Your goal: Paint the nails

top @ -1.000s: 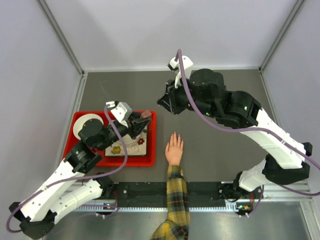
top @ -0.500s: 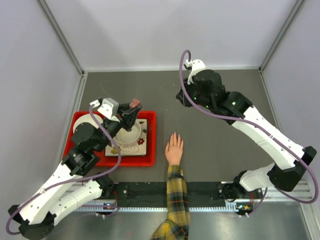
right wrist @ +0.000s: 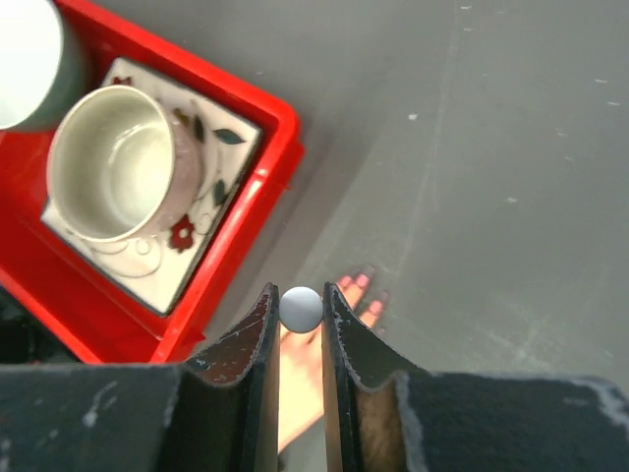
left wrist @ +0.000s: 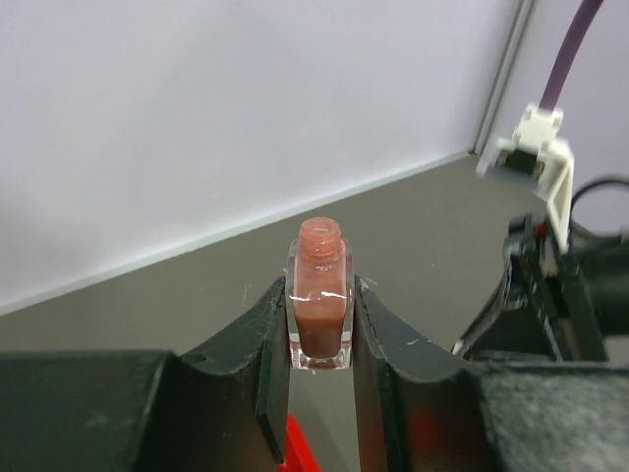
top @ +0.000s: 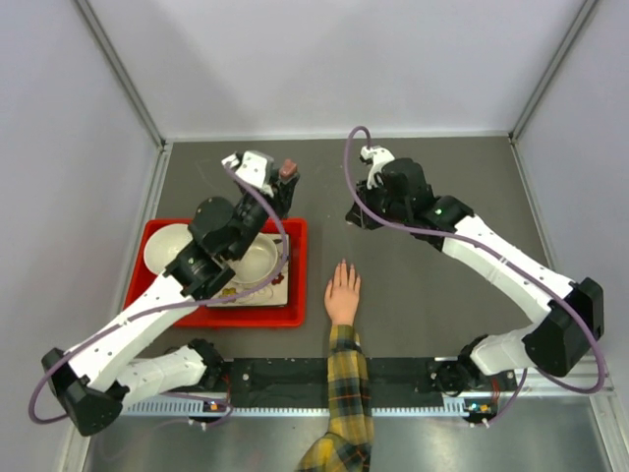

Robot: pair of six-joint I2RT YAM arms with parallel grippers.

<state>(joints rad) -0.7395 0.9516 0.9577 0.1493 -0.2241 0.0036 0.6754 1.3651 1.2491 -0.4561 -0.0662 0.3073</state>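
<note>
A light-skinned hand (top: 343,290) with a yellow-and-dark plaid sleeve lies palm down on the grey table. In the right wrist view its fingertips show pink nails (right wrist: 362,281) just past my fingers. My left gripper (top: 285,183) is shut on an open bottle of pinkish-brown polish (top: 287,168), held upright in the air beyond the red tray; the left wrist view shows the bottle (left wrist: 320,258) clamped between the jaws of that gripper (left wrist: 320,297). My right gripper (top: 356,211) hovers above and beyond the hand, shut (right wrist: 300,295) on a small grey round cap (right wrist: 301,311). No brush is visible below it.
A red tray (top: 295,315) left of the hand holds a cream bowl (top: 253,258) on a flower-patterned square plate (right wrist: 211,138) and a white round dish (top: 162,246). Grey walls enclose the table on three sides.
My left gripper has carried the bottle from over the tray up and toward the far side. My right arm has swung right and drawn its gripper back, nearer the hand.
</note>
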